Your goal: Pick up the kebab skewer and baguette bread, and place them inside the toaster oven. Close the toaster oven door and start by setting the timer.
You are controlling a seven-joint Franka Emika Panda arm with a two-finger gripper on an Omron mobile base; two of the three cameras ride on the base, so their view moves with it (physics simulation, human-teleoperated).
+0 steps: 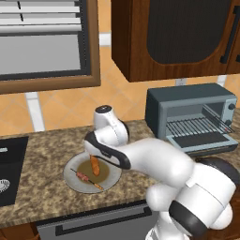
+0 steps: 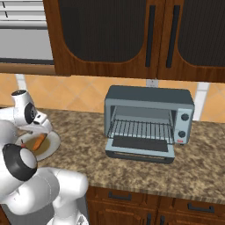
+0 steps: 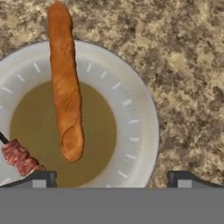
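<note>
The gripper hangs low over a round grey plate on the speckled granite counter, its two dark fingertips spread wide apart with nothing between them. In the hand view the baguette bread lies across the plate's brown centre, one end reaching past the rim onto the counter side, and the meat chunks of the kebab skewer sit at the plate's edge just beside one fingertip, not touching the bread.

The left base view shows what the hand view does not: the whole skewer lying on the near part of the plate, with the bread just beyond it under the arm's wrist. It also shows a dark sink at the counter's far left.

The right base view gives the toaster oven most plainly, well to the right of the plate: the toaster oven door is dropped open and flat, the wire rack is bare, and two knobs sit on its right face. The bread shows there as an orange sliver beside the arm.
</note>
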